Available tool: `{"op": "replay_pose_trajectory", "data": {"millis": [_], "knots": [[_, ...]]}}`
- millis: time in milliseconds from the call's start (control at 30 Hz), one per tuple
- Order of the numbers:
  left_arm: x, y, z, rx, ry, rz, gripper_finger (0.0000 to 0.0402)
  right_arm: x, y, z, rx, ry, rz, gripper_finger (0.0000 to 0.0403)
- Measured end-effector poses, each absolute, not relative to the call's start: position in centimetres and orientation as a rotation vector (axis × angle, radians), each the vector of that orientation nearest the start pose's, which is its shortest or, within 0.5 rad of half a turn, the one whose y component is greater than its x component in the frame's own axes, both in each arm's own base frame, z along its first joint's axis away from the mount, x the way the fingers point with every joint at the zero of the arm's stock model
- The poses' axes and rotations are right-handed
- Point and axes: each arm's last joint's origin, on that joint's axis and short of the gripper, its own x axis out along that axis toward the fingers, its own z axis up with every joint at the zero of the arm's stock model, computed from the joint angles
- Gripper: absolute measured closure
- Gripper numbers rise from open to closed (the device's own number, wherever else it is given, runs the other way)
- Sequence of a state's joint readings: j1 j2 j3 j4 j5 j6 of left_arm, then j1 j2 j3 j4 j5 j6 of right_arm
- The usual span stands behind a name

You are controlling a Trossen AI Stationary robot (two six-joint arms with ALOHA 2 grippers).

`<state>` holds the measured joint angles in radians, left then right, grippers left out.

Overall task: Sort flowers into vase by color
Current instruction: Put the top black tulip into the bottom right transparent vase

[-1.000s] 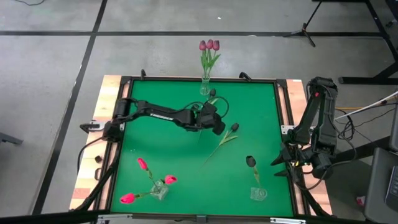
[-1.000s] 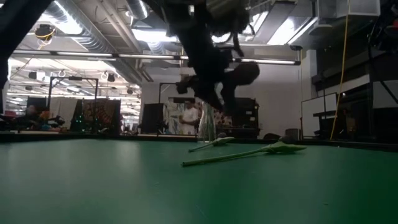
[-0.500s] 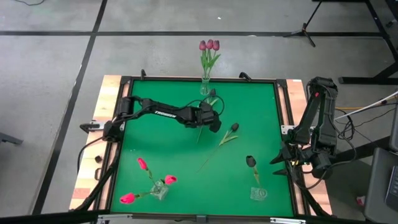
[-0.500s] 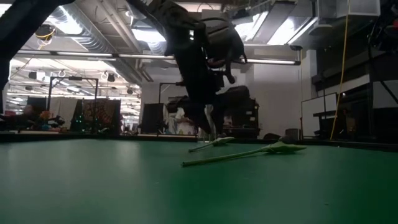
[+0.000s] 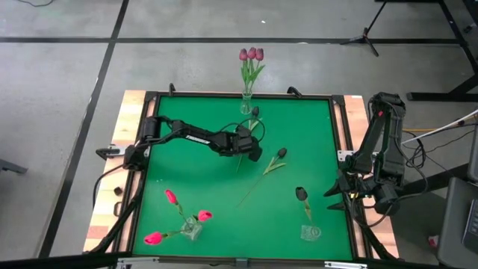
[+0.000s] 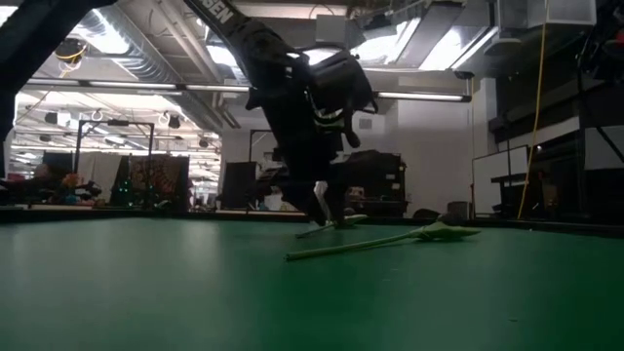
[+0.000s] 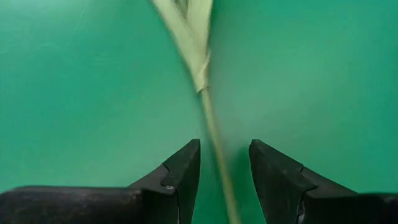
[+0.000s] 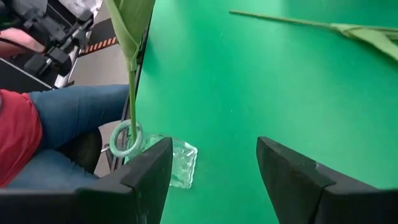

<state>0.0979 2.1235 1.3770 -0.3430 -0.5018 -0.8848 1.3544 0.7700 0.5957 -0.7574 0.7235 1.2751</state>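
Compared with a second ago, the left gripper [image 5: 249,152] has dropped low and slid a bit left over the green felt table [image 5: 194,179]. Its jaws are spread with the thin green stem of a dark-headed artificial tulip [image 7: 211,130] lying between them on the mat, far-centre, not pinched. The right gripper [image 8: 214,180] waits open at the right edge; the tulip's head is cut off in the wrist view.

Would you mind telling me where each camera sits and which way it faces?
High view: overhead, straight down on green table; both arms show.
Low view: table height, level into the room; left gripper descends.
Left wrist view: down between open fingers onto a stem, shared with the low view.
Right wrist view: across table toward glass vase; right gripper open.
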Motion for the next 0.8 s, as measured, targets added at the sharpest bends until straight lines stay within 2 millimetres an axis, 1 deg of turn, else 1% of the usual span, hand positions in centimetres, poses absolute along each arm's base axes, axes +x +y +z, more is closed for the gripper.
{"op": "replay_pose_trajectory", "data": {"millis": [133,233,467,700,800], "knots": [[41.9,5.5,12.3,-0.557,0.747,0.959,0.0268,4.8,12.8,23.3,0.402,0.694,0.167,0.0169],[42.0,5.5,11.9,-0.558,0.748,0.961,0.028,4.8,12.8,23.3,0.408,0.692,0.169,0.0169],[42.3,5.4,10.3,-0.557,0.762,0.977,0.0331,4.9,12.9,23.3,0.414,0.69,0.17,0.0169],[42.4,4.7,10.3,-0.536,0.751,0.977,0.0392,4.9,12.9,23.3,0.415,0.689,0.171,0.0169],[42.4,4.6,10.3,-0.537,0.754,0.973,0.0395,4.9,12.9,23.3,0.415,0.688,0.17,0.0169]]}}
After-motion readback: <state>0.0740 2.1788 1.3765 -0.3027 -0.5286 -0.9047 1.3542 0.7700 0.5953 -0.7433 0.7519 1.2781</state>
